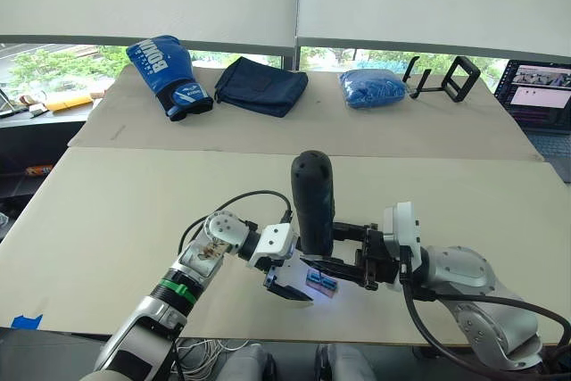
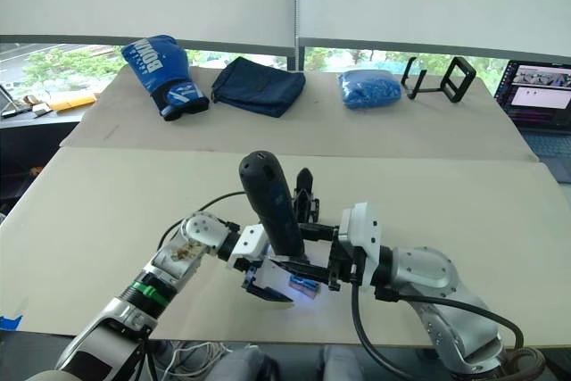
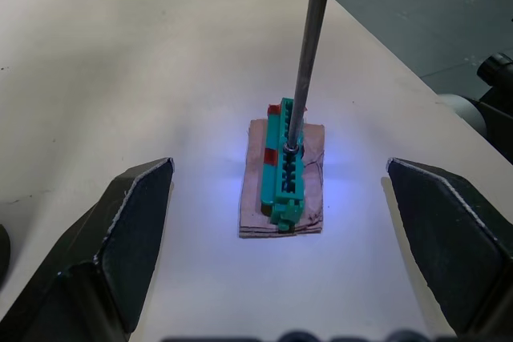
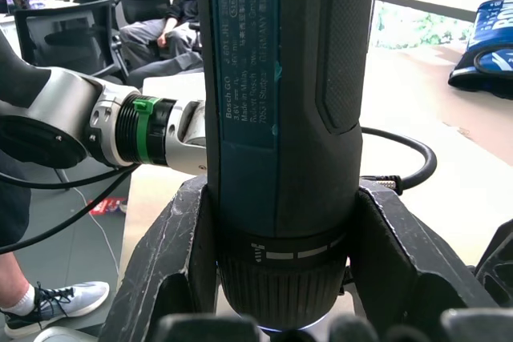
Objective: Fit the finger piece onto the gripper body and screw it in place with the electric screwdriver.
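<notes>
Screwdriving stage: the electric screwdriver (image 1: pixel 312 198) is clamped upright in the right gripper (image 1: pixel 343 252), its bit seated on a green block (image 3: pixel 285 162) on the worktop (image 1: pixel 134 211); the left gripper (image 3: pixel 280 246) is spread open around it. Fastening is judged unfinished.

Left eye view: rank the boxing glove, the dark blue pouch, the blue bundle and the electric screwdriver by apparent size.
1. electric screwdriver, though nearness to the camera inflates it
2. dark blue pouch and boxing glove, too alike to separate
3. blue bundle
</notes>
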Tool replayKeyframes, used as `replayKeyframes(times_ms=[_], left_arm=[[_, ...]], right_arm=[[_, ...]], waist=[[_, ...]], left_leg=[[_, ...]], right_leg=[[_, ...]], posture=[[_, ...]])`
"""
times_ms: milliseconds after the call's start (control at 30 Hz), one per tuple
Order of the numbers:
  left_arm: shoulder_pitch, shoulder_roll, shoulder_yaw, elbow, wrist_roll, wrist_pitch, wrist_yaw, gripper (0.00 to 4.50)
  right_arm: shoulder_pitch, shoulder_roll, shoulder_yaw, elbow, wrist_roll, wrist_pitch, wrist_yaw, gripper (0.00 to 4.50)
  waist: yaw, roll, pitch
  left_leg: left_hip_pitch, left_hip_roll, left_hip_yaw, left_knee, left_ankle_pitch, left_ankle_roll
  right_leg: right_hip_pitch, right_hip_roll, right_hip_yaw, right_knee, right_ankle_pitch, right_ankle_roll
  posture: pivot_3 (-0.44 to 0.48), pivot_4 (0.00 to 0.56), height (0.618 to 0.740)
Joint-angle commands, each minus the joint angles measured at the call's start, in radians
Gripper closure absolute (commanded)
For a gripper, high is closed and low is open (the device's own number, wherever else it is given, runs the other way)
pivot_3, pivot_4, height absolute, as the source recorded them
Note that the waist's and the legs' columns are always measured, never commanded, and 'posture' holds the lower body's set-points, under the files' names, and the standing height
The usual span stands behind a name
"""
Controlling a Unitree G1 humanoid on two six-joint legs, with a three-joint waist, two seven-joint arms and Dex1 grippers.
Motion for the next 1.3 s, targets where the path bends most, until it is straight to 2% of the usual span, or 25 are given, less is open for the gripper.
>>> replayKeyframes(times_ms=[33, 333, 467, 633, 800, 967, 1167, 1300], left_arm=[[-0.01, 0.006, 0.034, -0.048, -0.037, 0.012, 0.013, 0.0], [0.052, 0.073, 0.097, -0.167, -0.087, 0.087, 0.054, 0.0], [0.073, 0.079, 0.157, -0.175, -0.107, 0.155, 0.147, 0.0], [0.128, 0.066, 0.189, -0.161, -0.073, 0.134, 0.252, 0.0], [0.153, -0.021, 0.225, -0.176, -0.104, 0.279, 0.421, 0.0], [0.118, -0.099, 0.203, -0.127, -0.033, 0.258, 0.55, 0.0], [0.054, -0.162, 0.179, -0.039, 0.011, 0.224, 0.609, 0.0], [0.025, -0.186, 0.176, 0.054, 0.018, 0.161, 0.596, 0.0]], right_arm=[[-0.044, -0.01, -0.047, -0.064, 0.075, 0.027, -0.023, 2.6], [-0.218, -0.042, -0.13, -0.128, 0.366, 0.212, -0.162, 2.6], [-0.307, -0.061, -0.128, -0.097, 0.402, 0.248, -0.172, 2.6], [-0.334, -0.091, -0.134, -0.065, 0.395, 0.251, -0.147, 2.6], [-0.331, -0.098, -0.131, -0.036, 0.383, 0.251, -0.143, 2.6], [-0.327, -0.093, -0.126, -0.028, 0.376, 0.251, -0.148, 2.6], [-0.329, -0.093, -0.121, -0.026, 0.37, 0.251, -0.148, 2.6], [-0.327, -0.091, -0.118, -0.017, 0.35, 0.244, -0.149, 2.6]], waist=[[0.0, 0.0, 0.0], [-0.004, 0.0, 0.0], [-0.001, 0.0, 0.0], [0.001, 0.0, 0.0], [0.004, 0.0, 0.0], [0.002, 0.0, 0.0], [0.003, 0.0, 0.0], [0.003, 0.0, 0.0]], left_leg=[[0.0, 0.0, 0.0, 0.0, 0.0, 0.0], [0.0, 0.001, 0.0, 0.0, 0.0, 0.0], [0.001, 0.001, 0.0, 0.0, 0.0, 0.0], [0.0, 0.0, 0.0, 0.0, 0.0, 0.0], [0.0, -0.001, 0.0, 0.0, 0.0, 0.001], [0.0, -0.001, 0.0, 0.0, 0.0, 0.001], [0.0, -0.001, 0.0, 0.0, 0.0, 0.0], [0.0, -0.001, 0.0, 0.0, 0.0, 0.0]], right_leg=[[0.0, 0.0, 0.0, 0.0, 0.0, 0.0], [0.0, -0.001, 0.001, 0.0, 0.0, 0.0], [-0.001, -0.002, 0.001, 0.001, 0.0, 0.0], [0.0, -0.002, 0.0, 0.0, 0.0, 0.0], [0.0, -0.002, 0.0, 0.001, 0.0, 0.0], [0.0, -0.002, 0.0, 0.001, 0.0, 0.0], [0.0, -0.002, 0.0, 0.001, 0.0, 0.0], [0.0, -0.002, 0.0, 0.001, 0.0, 0.0]], posture=[[0.0, 0.15, 0.74], [0.0, 0.15, 0.74], [0.0, 0.15, 0.74], [0.0, 0.15, 0.74], [0.0, 0.15, 0.74], [0.0, 0.15, 0.74], [0.0, 0.15, 0.74], [0.0, 0.15, 0.74]])
